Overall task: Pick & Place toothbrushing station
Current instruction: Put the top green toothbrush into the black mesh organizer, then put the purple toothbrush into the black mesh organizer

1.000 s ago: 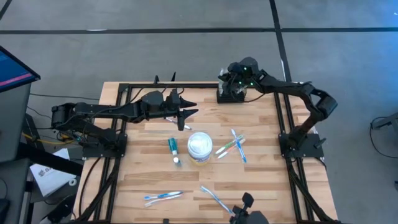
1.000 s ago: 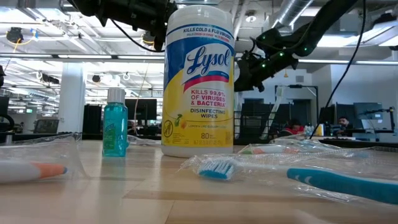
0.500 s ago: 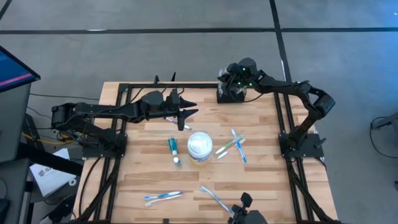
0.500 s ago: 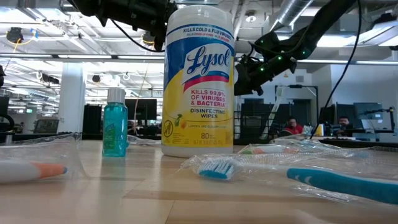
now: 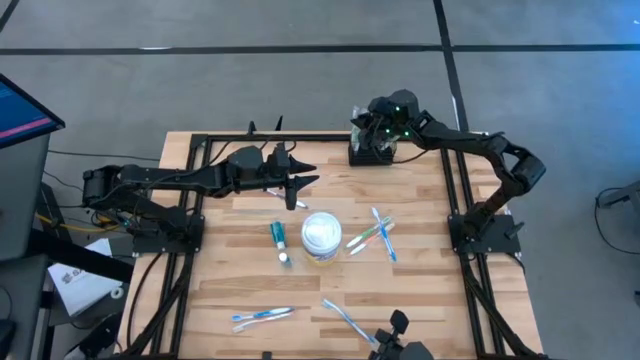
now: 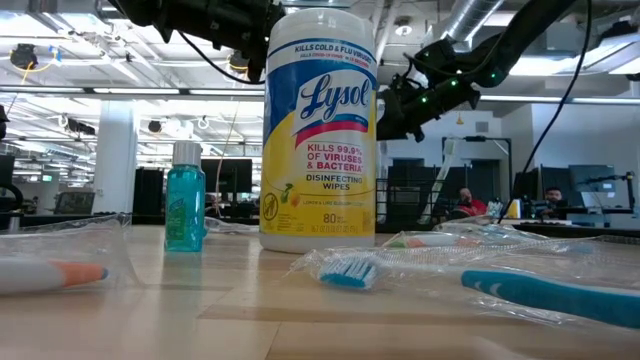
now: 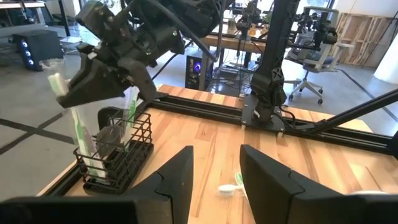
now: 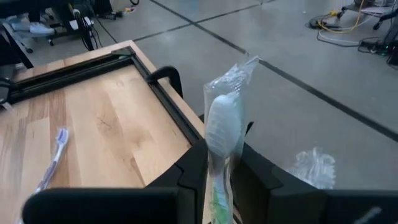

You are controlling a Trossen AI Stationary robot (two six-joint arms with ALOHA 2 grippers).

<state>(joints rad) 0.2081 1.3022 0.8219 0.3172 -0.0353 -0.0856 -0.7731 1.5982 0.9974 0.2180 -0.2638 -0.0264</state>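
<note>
One wrapped toothbrush (image 8: 222,134) between opening right gripper (image 5: 383,128) fingers, standing in toothbrushing station (image 5: 367,150) at table's far edge. Gripper raised slightly since a second ago; release judged begun. Left gripper (image 5: 298,184) parked mid-table, fingers apart, nothing held.

The toothbrushing station (image 5: 368,152) is a small black wire rack with an open top and slotted compartments, standing upright on the table (image 5: 420,270) at its far edge, a little right of the middle, beside the black frame rail. In the left wrist view the toothbrushing station (image 7: 115,158) shows a grid of thin black wires with plastic-wrapped toothbrushes (image 7: 87,146) standing upright in it, their wrapped tops rising above its rim, and a dark rounded piece among them.
</note>
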